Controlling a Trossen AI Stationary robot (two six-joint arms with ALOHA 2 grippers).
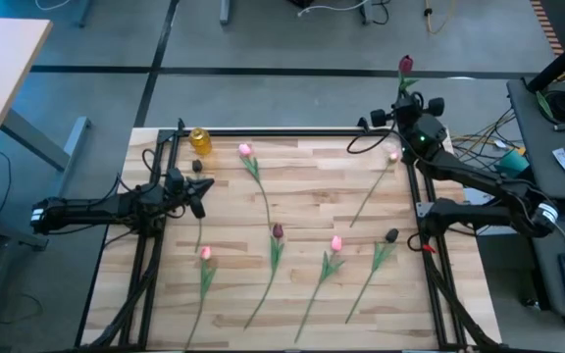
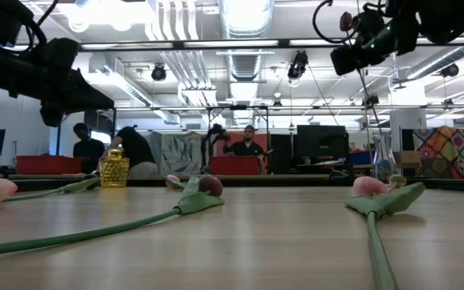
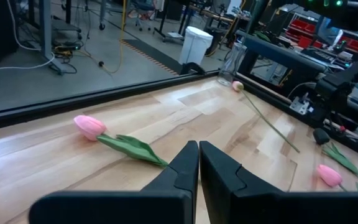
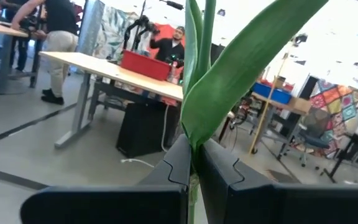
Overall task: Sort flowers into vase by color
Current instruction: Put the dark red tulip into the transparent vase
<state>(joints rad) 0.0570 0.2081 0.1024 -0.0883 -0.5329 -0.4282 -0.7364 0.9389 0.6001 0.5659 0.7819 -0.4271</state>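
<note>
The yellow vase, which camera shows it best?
The low view: the yellow vase stands upright in side profile at the table's far edge. The high view shows only its top at the far left corner, near the left gripper. Neither wrist view shows it.

Tulip heads at table [image 1: 312, 201] centre — tulips [image 1: 275, 250] crowd the near half.

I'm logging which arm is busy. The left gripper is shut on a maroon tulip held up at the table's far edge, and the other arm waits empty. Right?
Wrong arm. The high view shows the right gripper shut on the maroon tulip at the far edge; its wrist view shows the stem pinched. The left gripper waits shut and empty.
</note>
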